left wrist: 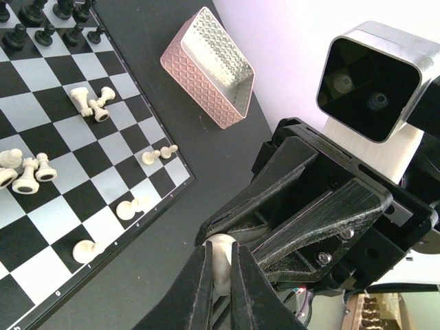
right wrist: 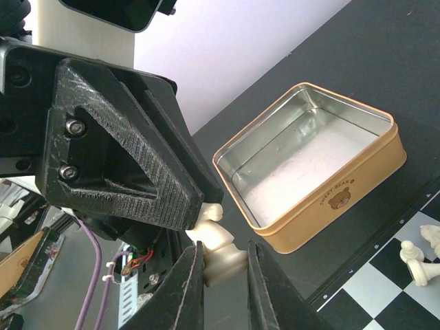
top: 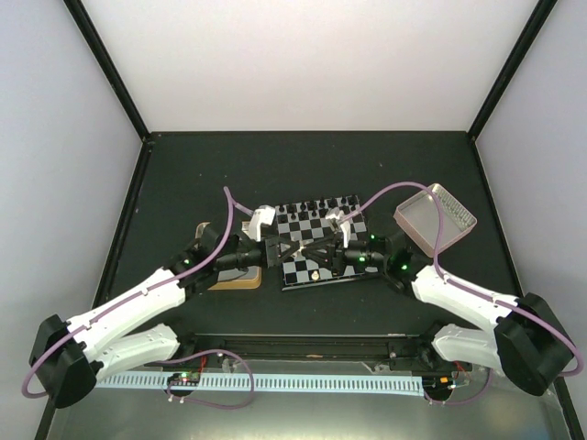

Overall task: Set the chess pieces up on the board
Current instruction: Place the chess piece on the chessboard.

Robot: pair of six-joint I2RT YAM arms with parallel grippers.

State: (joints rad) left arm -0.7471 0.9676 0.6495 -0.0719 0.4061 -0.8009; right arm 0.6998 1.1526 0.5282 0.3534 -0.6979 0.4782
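Observation:
Both grippers meet above the board (top: 295,270) with one cream knight (right wrist: 221,237) between them. My right gripper (right wrist: 225,249) is letting go of the knight's base. My left gripper (left wrist: 221,249) is shut on the same knight (left wrist: 223,256) at its head end. In the top view the left gripper (top: 294,247) and the right gripper (top: 324,255) touch tip to tip over the board's left part. Black pieces (left wrist: 41,15) stand in rows at the board's far edge. Several cream pieces (left wrist: 88,103) lie tipped over on the squares, and one more (left wrist: 86,251) lies near the board's rim.
A gold-rimmed tin tray (right wrist: 357,172) stands left of the board, under the left arm (top: 240,280). A pink-sided tray (top: 436,218) sits right of the board on the dark table. Cables loop over both arms.

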